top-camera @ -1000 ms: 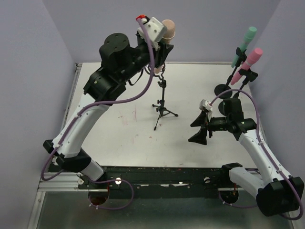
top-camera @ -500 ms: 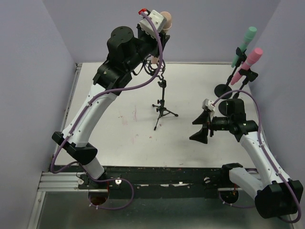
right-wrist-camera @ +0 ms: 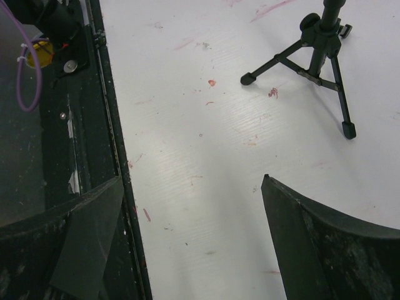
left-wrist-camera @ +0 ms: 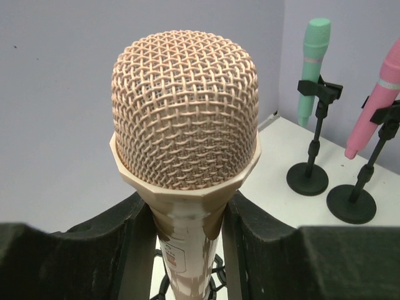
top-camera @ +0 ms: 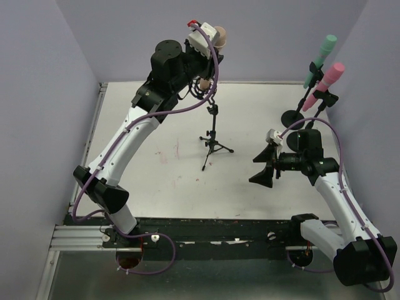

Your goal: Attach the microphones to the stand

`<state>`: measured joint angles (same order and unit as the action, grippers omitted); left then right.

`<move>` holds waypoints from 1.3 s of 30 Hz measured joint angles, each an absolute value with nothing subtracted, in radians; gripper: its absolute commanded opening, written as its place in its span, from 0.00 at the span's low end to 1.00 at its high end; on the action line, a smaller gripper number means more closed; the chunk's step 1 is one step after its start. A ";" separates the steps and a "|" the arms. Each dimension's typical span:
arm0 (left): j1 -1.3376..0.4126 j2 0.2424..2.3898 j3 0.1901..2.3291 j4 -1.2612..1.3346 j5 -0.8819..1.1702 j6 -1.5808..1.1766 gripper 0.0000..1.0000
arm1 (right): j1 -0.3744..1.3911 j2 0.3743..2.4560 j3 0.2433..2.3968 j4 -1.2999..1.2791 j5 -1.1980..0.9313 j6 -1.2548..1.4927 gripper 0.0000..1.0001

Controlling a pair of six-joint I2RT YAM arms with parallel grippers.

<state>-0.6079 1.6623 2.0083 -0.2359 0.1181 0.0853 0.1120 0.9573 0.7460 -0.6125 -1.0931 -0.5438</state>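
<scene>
My left gripper [top-camera: 206, 61] is shut on the pale peach microphone [top-camera: 219, 37], held upright high over the back of the table, just above the black tripod stand [top-camera: 214, 134]. In the left wrist view the peach microphone [left-wrist-camera: 185, 134] fills the middle between my fingers [left-wrist-camera: 265, 250]. The mint green microphone [top-camera: 320, 59] and the pink microphone [top-camera: 324, 84] sit clipped in two round-based stands at the back right; both also show in the left wrist view, green [left-wrist-camera: 310, 59] and pink [left-wrist-camera: 378, 100]. My right gripper [top-camera: 262, 167] is open and empty, low over the table right of the tripod [right-wrist-camera: 319, 56].
The two round stand bases [top-camera: 294, 119] stand near the right wall. The black front rail [right-wrist-camera: 106, 125] of the table runs along the near edge. Purple walls close in the back and both sides.
</scene>
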 measured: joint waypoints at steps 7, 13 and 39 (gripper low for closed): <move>-0.594 1.656 1.846 -0.146 0.133 0.099 0.00 | 0.109 0.961 0.746 -0.611 -1.093 -0.545 1.00; -0.569 1.628 1.728 -0.067 0.155 0.095 0.12 | 0.107 0.964 0.746 -0.611 -1.093 -0.549 1.00; -0.515 1.186 1.376 0.006 0.174 -0.113 0.99 | 0.077 0.971 0.731 -0.616 -1.110 -0.598 1.00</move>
